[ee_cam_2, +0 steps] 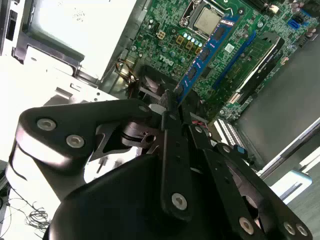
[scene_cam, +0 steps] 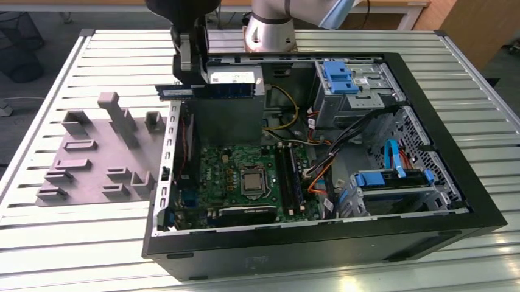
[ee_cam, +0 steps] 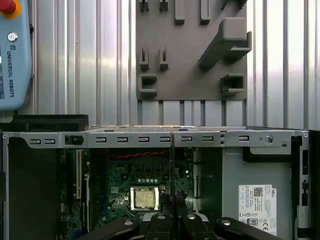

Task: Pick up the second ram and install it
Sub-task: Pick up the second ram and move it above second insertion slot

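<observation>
In the exterior view my gripper hangs over the back left corner of the open computer case, shut on the second ram. The ram is a long thin strip with black chips, held level above the case. In the second wrist view the ram sticks out from between the closed fingers towards the green motherboard. The first wrist view shows the gripper above the silver processor, with the ram seen edge-on as a thin line.
A grey plate of slotted blocks lies on the slatted table at the exterior view's left of the case. Dark memory slots run beside the processor. Drive bays with blue clips and cable bundles fill the right half. A teach pendant lies on the table.
</observation>
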Controlling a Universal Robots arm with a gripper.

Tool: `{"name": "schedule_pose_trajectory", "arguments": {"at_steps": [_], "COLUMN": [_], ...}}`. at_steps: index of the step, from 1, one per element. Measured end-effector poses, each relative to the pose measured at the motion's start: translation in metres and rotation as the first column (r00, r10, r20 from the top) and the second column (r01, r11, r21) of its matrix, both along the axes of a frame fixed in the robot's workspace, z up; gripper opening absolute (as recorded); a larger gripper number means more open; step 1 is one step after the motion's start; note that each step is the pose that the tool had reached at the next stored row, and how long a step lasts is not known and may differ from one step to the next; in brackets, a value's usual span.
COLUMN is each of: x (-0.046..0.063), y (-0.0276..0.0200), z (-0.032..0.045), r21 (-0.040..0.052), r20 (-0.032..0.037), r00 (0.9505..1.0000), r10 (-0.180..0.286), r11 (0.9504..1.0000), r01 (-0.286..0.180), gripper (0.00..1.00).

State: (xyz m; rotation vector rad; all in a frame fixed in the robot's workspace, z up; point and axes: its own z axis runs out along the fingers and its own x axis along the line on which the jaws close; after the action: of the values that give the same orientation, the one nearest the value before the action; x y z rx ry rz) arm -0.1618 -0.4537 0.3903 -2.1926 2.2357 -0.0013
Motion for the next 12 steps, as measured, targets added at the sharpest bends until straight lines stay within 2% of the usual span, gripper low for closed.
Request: {"name": "schedule_pose_trajectory", "arguments": {"at_steps": [4, 5, 12], "x": [0.004, 0.01, 0.017], "y": [0.0, 0.0, 0.0], "z": [0.0, 0.0, 0.0], "r21": [0.0, 0.0, 0.0], "r20": [0.0, 0.0, 0.0], "r00": [1.0, 1.0, 1.0], "r10": [0.0, 0.0, 0.0], "r11": [1.0, 1.0, 1.0], "r01": [0.0, 0.0, 0.0], "gripper": [0.14, 0.14, 0.14]}}
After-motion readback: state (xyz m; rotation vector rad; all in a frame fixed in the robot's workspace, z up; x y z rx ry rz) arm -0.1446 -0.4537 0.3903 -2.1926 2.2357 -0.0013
